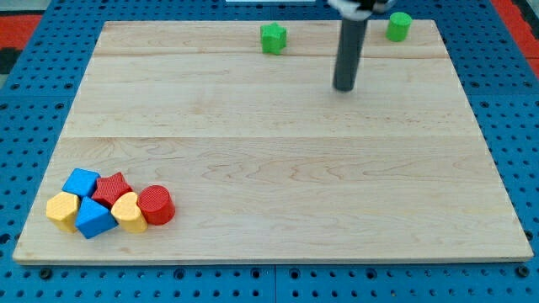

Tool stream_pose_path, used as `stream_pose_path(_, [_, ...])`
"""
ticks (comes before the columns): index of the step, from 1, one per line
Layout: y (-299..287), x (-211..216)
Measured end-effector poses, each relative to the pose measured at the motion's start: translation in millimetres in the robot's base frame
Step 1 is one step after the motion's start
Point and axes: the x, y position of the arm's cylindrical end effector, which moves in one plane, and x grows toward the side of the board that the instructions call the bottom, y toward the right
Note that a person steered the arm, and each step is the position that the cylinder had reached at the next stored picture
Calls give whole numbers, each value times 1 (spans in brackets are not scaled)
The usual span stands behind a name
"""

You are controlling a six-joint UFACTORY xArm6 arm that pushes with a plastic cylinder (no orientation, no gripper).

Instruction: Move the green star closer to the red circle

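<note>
Green star (273,38) target, but starting near: red circle (156,205) at worktop (278,168) bottom-left, touching a yellow block (128,211) in a cluster. Farther up — end effector, a bare rod with nothing to open or hold, tip (344,87) right of and below the star, apart from it. Star near top edge; likely light, rigid, slides easily — push from its upper-right side.

A pale wooden surface (278,168) is lying on a blue pegboard (34,50). A green cylinder block (398,26) is sitting far right; a blue cube, a blue triangle, a red star (111,188), a yellow hexagon (62,209) and a yellow heart (129,211) are clustering near left.
</note>
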Motion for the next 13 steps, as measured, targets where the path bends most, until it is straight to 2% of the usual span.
stream_pose_path(1, [6,-61])
stream_pose_path(2, [-26,-101])
stream_pose_path(3, [-80,-123])
stream_pose_path(4, [-120,-114])
stream_pose_path(6, [-121,-72])
stream_pose_path(11, [-171,46])
stream_pose_path(13, [-218,47])
